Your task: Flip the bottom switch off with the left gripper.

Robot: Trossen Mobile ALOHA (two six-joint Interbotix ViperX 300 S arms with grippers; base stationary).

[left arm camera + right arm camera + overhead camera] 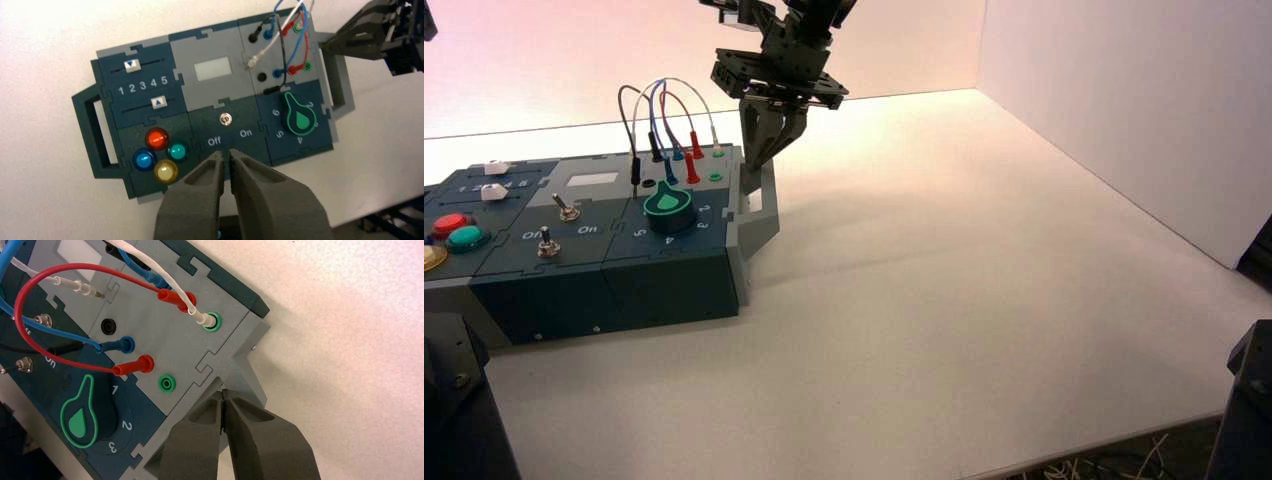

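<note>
And here we have a pale tabletop [944, 280] stretching wide under bright light, glowing whitish along its far edge. A pinkish-white wall [904, 50] rises behind, another pale wall [1134, 110] flanks the right, and loose cables [1114, 468] tangle below the near edge.

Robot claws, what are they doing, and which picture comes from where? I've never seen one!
It's a robot with two arms. One picture looks down from above and behind them; each of the others comes from a camera on one wrist.

On the table sits a box with a green knob, round buttons, sliders, wires and two little silver switches. The left gripper points down over the box, fingers together, hiding the bottom switch in its own picture. The right gripper waits by the box's right handle, shut. Neither seems to hold anything.
</note>
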